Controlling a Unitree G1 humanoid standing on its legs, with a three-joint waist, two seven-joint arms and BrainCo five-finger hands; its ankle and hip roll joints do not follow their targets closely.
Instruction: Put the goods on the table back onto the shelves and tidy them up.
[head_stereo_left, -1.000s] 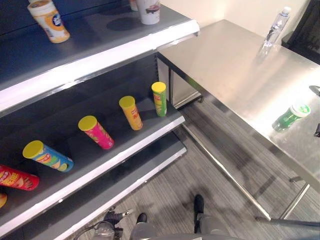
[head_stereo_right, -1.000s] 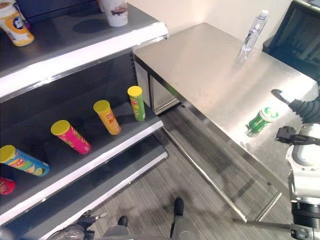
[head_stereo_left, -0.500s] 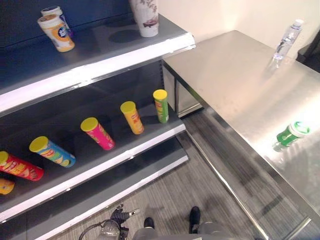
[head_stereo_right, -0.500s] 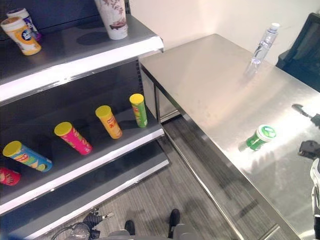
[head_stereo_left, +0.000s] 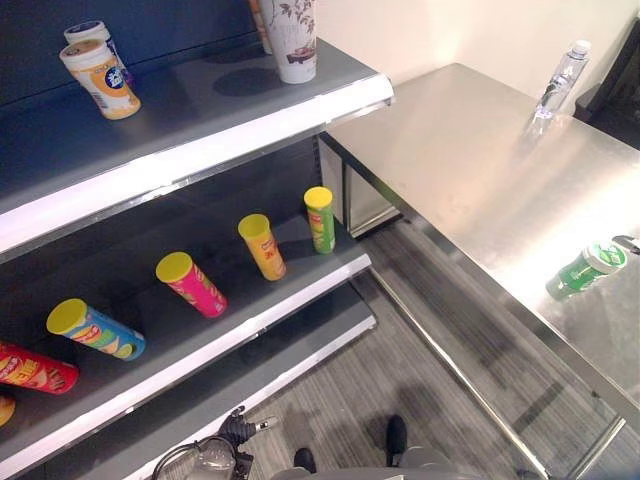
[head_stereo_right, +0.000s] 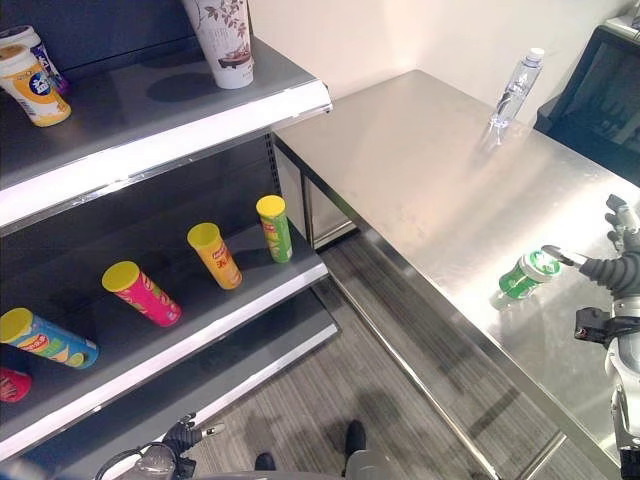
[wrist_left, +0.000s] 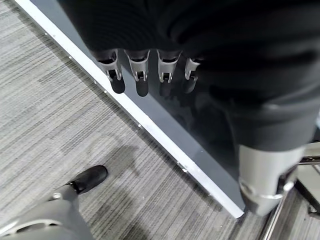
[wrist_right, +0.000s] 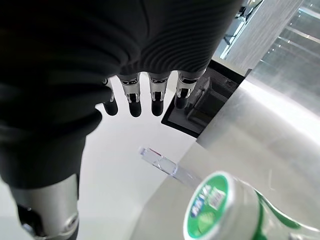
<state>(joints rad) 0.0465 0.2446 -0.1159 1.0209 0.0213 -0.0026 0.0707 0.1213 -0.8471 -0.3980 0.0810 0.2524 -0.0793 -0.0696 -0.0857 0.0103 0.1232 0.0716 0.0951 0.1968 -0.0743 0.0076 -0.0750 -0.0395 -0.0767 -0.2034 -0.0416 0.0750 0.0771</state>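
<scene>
Right eye view: the right hand (head_stereo_right: 622, 262) hangs over the steel table (head_stereo_right: 420, 160), fingers loosely extended and holding nothing, just beside a green bottle (head_stereo_right: 528, 274) lying near the front edge — a bottle (head_stereo_right: 512, 84) stands far back. Left hand (wrist_left: 150, 70) — relaxed, empty, above the floor by the shelf (wrist_left: 200, 145).

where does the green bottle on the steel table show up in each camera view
Left eye view: green bottle near the right edge, on the steel table.
Right eye view: right of centre, just off the right hand.
Left wrist view: it cannot be made out here; the left hand hangs over the floor by the shelf base.
Right wrist view: bottom middle, white cap towards the camera.
Shared landmark: the clear water bottle at the table's far side.
</scene>
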